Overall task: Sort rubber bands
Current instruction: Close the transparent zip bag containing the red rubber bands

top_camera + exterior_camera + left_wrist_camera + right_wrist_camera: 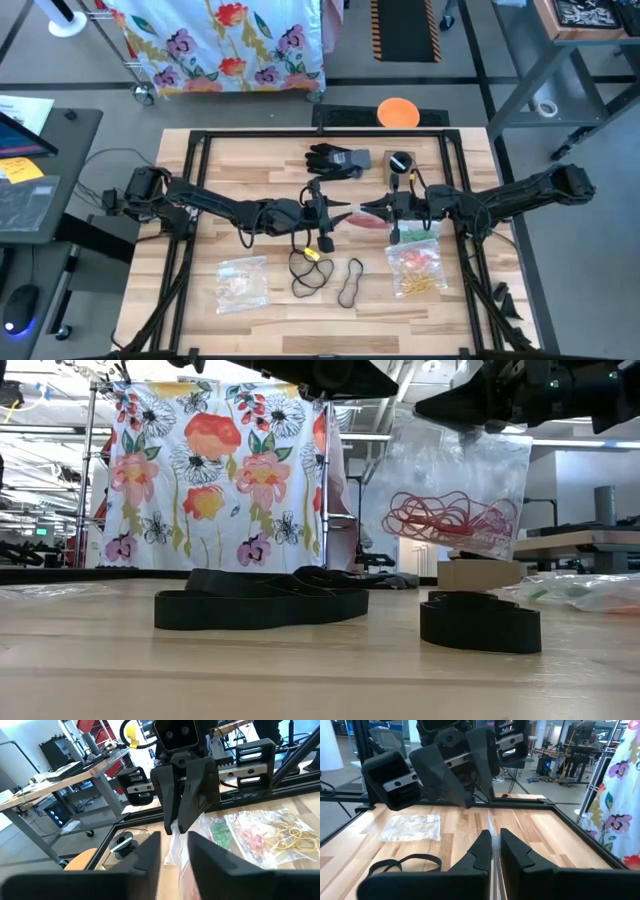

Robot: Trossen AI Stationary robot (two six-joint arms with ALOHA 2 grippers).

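A clear plastic bag (pixel 362 216) holding red rubber bands (pixel 445 515) hangs in the air over the table's middle, between my two grippers. My left gripper (pixel 328 212) is slightly open at its left end and my right gripper (pixel 393 212) is shut on its right end. Two large black bands (pixel 310 272) (pixel 351 283) lie flat on the wood below. A bag of yellow and red bands and a bag of green ones lie toward the near right, another clear bag (pixel 241 283) toward the near left. My left gripper (pixel 174 850) has the bag's film (pixel 176 842) between its two parted fingers, coming level from the table's left. The bag is lifted clear of the table. My right gripper (pixel 494 847) pinches a thin edge of the film (pixel 491 827) between its fingers, level from the table's right. The bag hangs below the hold (pixel 450 480), the red bands gathered in its lower part.
A black glove (pixel 336 160) and a small black round object (pixel 400 162) lie at the far middle. An orange disc (pixel 398 112) sits beyond the far edge. A black frame (pixel 200 140) runs around the table. Bare wood lies at the far left.
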